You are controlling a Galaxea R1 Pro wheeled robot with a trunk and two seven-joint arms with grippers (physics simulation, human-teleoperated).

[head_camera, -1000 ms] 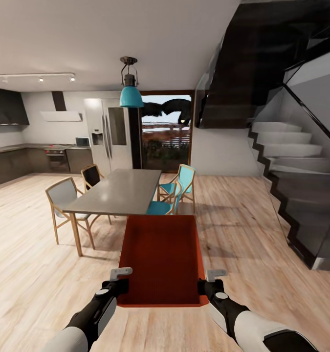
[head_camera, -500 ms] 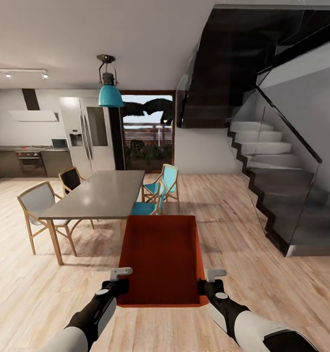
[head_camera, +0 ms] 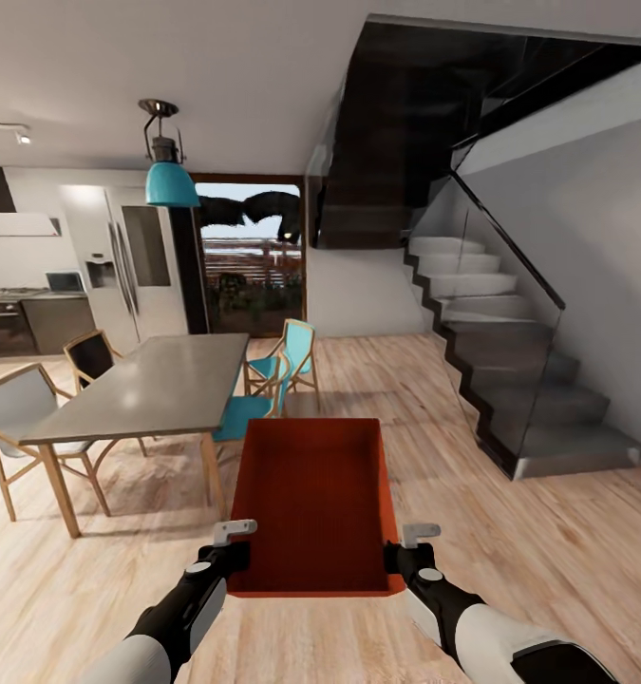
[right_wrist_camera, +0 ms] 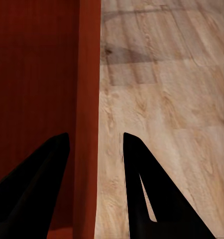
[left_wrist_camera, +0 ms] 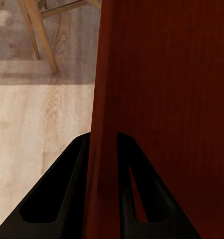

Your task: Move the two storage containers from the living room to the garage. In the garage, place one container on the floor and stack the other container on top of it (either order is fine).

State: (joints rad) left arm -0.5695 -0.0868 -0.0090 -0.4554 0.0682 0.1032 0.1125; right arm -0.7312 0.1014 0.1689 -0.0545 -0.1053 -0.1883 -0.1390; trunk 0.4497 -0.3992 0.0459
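Camera panned right: dining table, chairs, fridge slid left in head view; staircase more central, kitchen mostly gone.

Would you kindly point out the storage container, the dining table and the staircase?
storage container [head_camera: 311, 503]: head view, inner floor.
dining table [head_camera: 144, 385]: head view, grey top.
staircase [head_camera: 510, 370]: head view, middle steps.

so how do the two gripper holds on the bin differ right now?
Left gripper straddles the storage container's left wall, fingers tight against it. Right gripper straddles the right wall, but its outer finger stands visibly off the wall over the wood floor. Both grip near the bin's near corners, one finger inside and one outside.
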